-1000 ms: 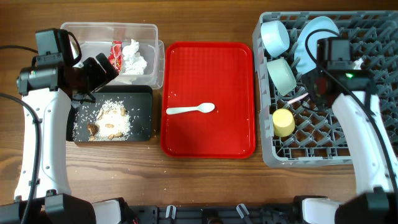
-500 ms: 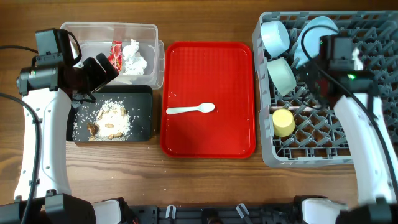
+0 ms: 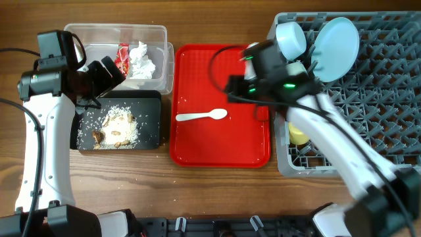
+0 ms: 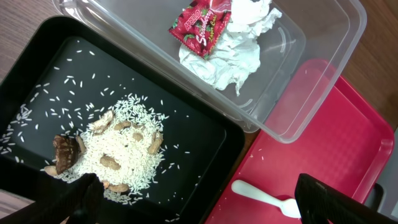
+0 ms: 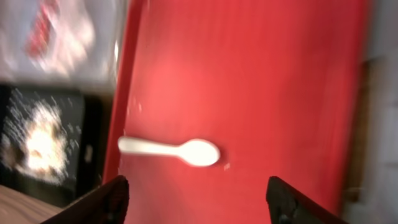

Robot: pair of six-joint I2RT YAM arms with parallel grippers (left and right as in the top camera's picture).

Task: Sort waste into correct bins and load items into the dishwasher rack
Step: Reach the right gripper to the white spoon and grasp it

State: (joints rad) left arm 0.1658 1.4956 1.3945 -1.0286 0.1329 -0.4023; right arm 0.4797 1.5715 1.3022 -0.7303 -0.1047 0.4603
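Spoon (image 3: 202,116) flat on red tray (image 3: 220,66), untouched

Right gripper (image 5: 196,183): fingers spread wide, nothing between them. It hangs over the red tray, toward the rack side. The right wrist view is blurred. The 1 white spoon lies on the tray ahead of the fingers. Its bowl end points toward the rack and its handle toward the bins.

Left gripper (image 4: 196,186): also wide, holding nothing. It sits over the strip where the black tray (image 4: 205,130) meets the clear tub (image 4: 298,68).
- Black tray: rice and brown scraps (image 4: 121,155) in 1 heap, with loose grains scattered around it.
- Clear tub, just behind: red wrapper (image 4: 202,22) and white tissue (image 4: 224,56), touching.

Rack (image 3: 388,85), right of the red tray:
- Light-blue plate (image 3: 337,39) stands on edge at the back.
- Light-blue bowl (image 3: 291,39) is just beside the plate, in the back-left corner.
- Yellow cup (image 3: 297,135) is on the left side nearer the front, partly hidden by the right arm.
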